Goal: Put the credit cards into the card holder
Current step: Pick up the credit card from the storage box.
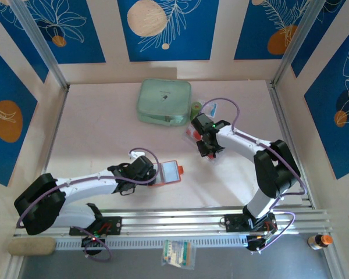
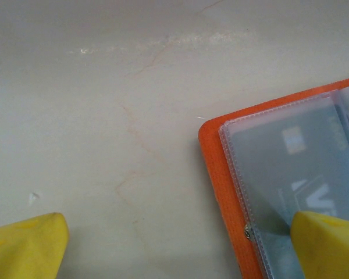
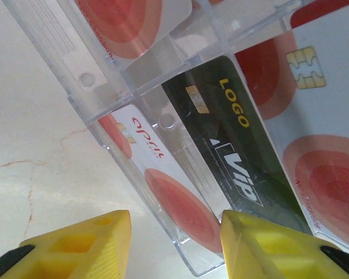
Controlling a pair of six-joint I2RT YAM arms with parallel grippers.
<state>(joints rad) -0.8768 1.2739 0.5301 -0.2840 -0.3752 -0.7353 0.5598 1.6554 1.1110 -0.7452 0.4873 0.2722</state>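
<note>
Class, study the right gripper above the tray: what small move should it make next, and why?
Probably lower the right gripper and close on the pale card in the tray. Its jaws are open and empty, that card lies between them, and the card holder lies open.

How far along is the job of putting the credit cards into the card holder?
Done: the card holder lies open, a dark card apparently in its sleeve. In hand: the open left gripper has one finger at that sleeve; the open right gripper hovers over the clear tray. Left: the credit cards in that tray.
</note>
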